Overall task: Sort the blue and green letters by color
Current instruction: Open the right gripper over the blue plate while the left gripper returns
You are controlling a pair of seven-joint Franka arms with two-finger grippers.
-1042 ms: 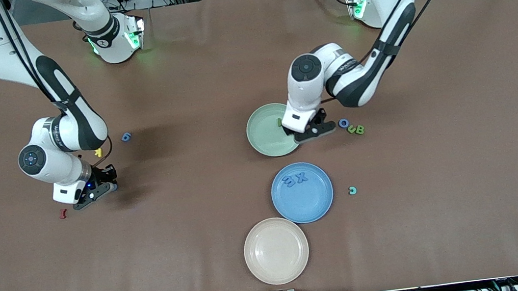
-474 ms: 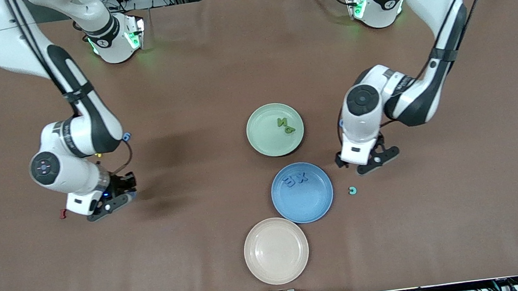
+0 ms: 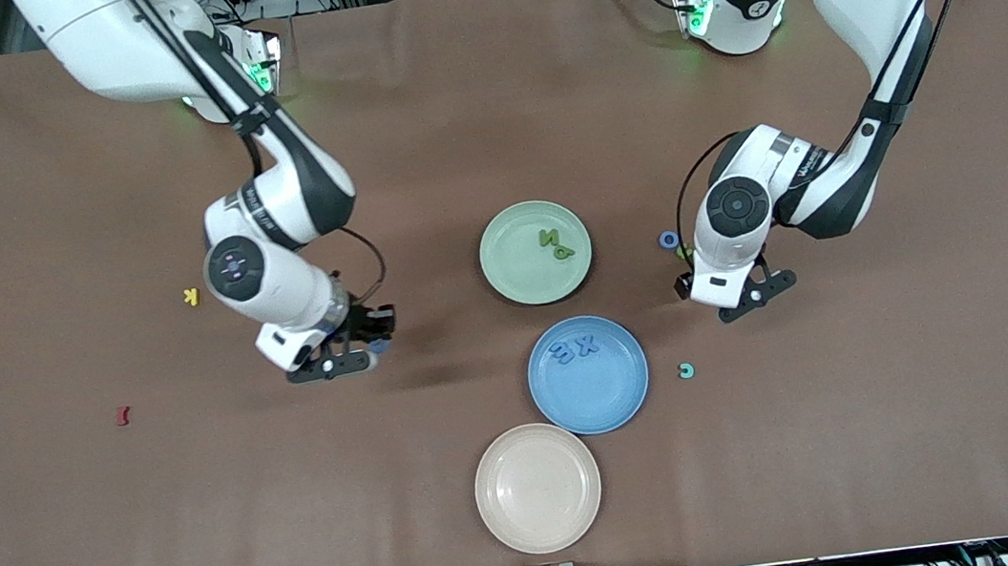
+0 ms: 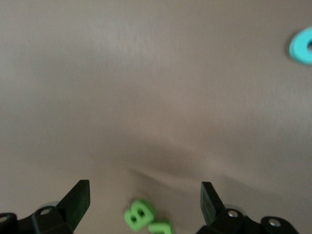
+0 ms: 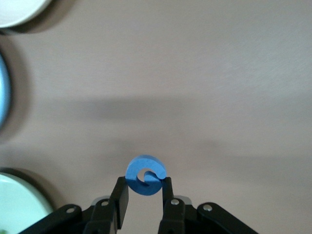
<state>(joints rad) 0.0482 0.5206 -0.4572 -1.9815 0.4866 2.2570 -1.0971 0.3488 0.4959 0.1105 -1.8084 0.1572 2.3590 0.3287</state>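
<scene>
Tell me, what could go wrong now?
The right gripper pinches just an edge of the blue piece, so it might slip before reaching the blue plate. The open left gripper sits over two touching green letters and might nudge one away.

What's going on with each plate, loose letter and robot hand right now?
Green plate: holds two green letters.
Blue plate: holds two blue letters.
Beige plate: nothing in it.
Right gripper: shut on a blue piece.
Left gripper: fingers open, over green B.
Blue ring, teal piece: on the table.
</scene>
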